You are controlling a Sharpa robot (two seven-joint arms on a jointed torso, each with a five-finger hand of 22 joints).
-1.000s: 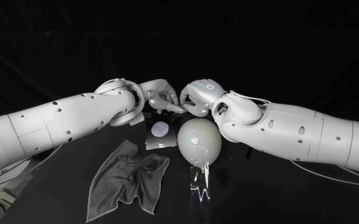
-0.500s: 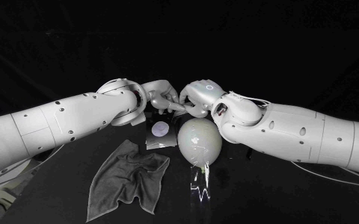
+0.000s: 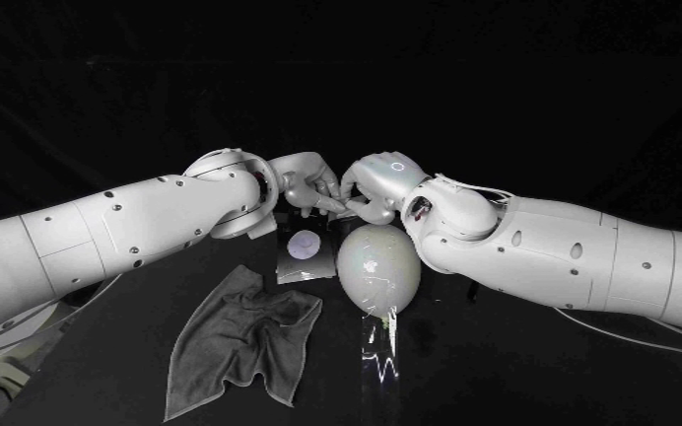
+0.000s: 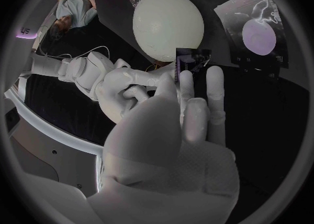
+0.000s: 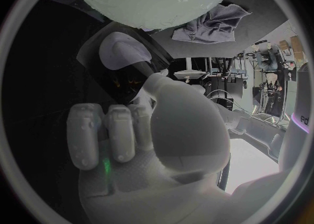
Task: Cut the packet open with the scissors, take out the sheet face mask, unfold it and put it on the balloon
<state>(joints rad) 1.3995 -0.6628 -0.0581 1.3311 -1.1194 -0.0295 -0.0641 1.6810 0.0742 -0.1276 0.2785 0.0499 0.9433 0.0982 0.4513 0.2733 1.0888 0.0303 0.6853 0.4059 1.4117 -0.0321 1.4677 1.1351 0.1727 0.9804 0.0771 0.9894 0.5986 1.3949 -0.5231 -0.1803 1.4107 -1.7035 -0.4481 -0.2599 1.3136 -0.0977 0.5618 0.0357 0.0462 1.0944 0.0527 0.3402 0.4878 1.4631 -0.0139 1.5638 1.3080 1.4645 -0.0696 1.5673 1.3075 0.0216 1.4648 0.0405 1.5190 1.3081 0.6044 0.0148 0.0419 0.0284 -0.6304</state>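
Table (image 3: pixel 540 367): glossy packet (image 3: pixel 306 256), egg-shaped balloon (image 3: pixel 378 268); left robot hand (image 3: pixel 306 184), right robot hand (image 3: pixel 374 185): grips unclear.

Grey cloth (image 3: pixel 241 342), crumpled, loose folds, lying on the black table (image 3: pixel 540 377) at about 7 o'clock, head view. Fabric possibly microfibre; hard to tell.
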